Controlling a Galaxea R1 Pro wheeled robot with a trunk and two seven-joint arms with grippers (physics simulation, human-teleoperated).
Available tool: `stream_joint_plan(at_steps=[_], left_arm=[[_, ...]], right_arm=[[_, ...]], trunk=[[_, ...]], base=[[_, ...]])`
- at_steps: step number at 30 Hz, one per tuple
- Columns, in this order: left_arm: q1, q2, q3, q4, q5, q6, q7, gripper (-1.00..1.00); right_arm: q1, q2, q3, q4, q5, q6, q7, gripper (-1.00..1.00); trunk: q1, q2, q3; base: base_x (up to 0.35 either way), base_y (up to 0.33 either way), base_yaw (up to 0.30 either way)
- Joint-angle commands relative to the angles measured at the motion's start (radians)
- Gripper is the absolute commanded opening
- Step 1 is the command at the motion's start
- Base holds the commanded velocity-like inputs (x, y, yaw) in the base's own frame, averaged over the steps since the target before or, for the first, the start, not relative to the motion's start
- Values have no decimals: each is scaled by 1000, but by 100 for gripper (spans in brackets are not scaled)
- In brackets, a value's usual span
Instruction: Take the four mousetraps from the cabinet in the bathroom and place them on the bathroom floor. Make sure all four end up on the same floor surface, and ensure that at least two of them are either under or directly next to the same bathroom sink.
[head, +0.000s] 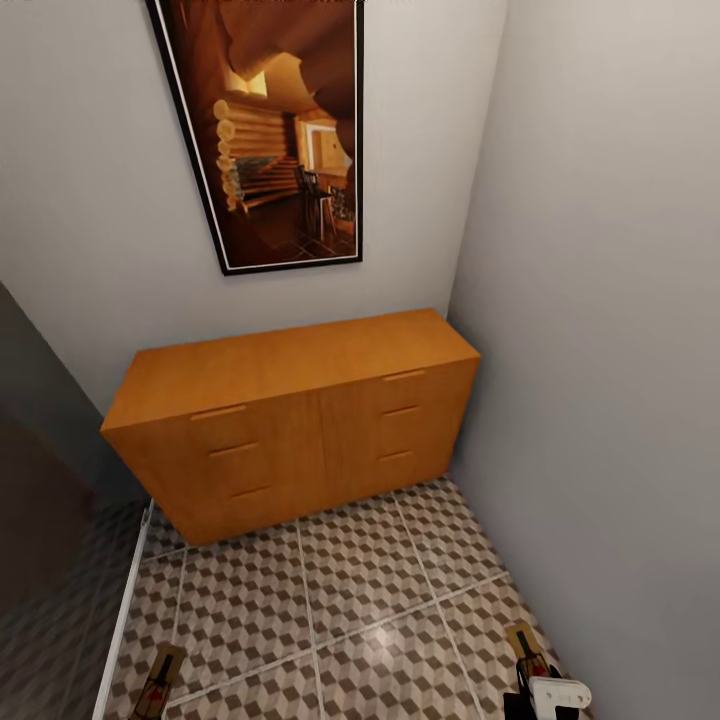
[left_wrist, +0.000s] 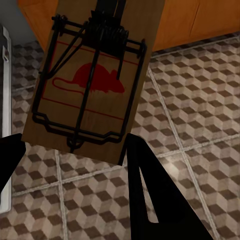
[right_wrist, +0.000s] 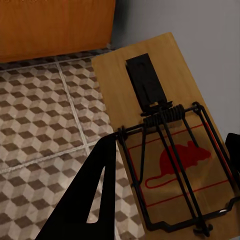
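— Tan wood in both tools: the left tool (left_wrist: 75, 150) grips one mousetrap (left_wrist: 95, 75) by its lower edge, and the right tool (right_wrist: 170, 170) is closed on the second mousetrap (right_wrist: 165, 145). What decides the drop?

— Each trap hangs over the bathroom floor (head: 330, 610), at the head view's lower left and lower right corners, long axis running toward the cabinet (head: 290, 420) at centre frame. I see no sink, so I judge a turn comes before release.
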Motion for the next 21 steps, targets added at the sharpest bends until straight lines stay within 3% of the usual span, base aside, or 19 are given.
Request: stream_joint_plan(at_steps=[1,21], left_arm=[[-1,-1,-5,3,8,-4,-7,-100],[-2,-1,-5,3,8,-4,-7,-100]], right_arm=[[-1,-1,9,-1,-5,-2,-8,-100],[-1,-1,9,-1,-5,-2,-8,-100]], trunk=[[1,-2,-1],[1,-2,12]], base=[[0,0,0],[0,0,0]])
